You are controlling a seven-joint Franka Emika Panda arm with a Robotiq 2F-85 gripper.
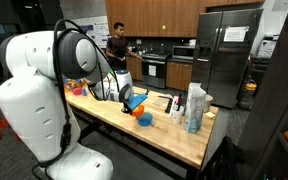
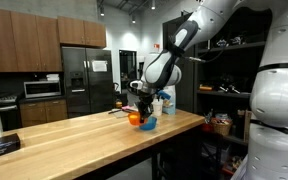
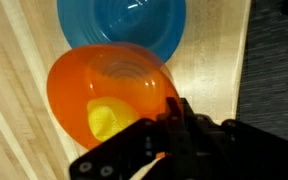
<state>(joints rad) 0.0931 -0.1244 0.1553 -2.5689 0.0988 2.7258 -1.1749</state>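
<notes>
Closest to the wrist camera is the black Robotiq gripper [image 3: 174, 115], which fills the lower right of that view and reaches in toward 10 o'clock. Its fingertips meet the rim of the orange bowl [image 3: 94, 80] at about 4 o'clock on the bowl. A sliver of orange shows between the dark fingers, so the jaws look pinched onto that rim, though the fingers blur into one dark mass and the hold is not plain. The body of the bowl therefore lies up and to the left of the tool, toward 10 o'clock. Being round, it has no long axis to line up with. Inside it, low on the near side, sits a small yellow object [image 3: 106, 122], too soft in focus to name. Directly beyond, at 12 o'clock from the orange bowl, a blue bowl [image 3: 124, 25] sits with its rim touching or slightly tucked under the orange one. Both rest over the pale wooden table [image 3: 14, 70]. In an exterior view the gripper [image 2: 139, 100] hangs straight above the orange bowl [image 2: 134, 119], and the blue bowl [image 2: 150, 124] is just beside it, near the table's far end.
</notes>
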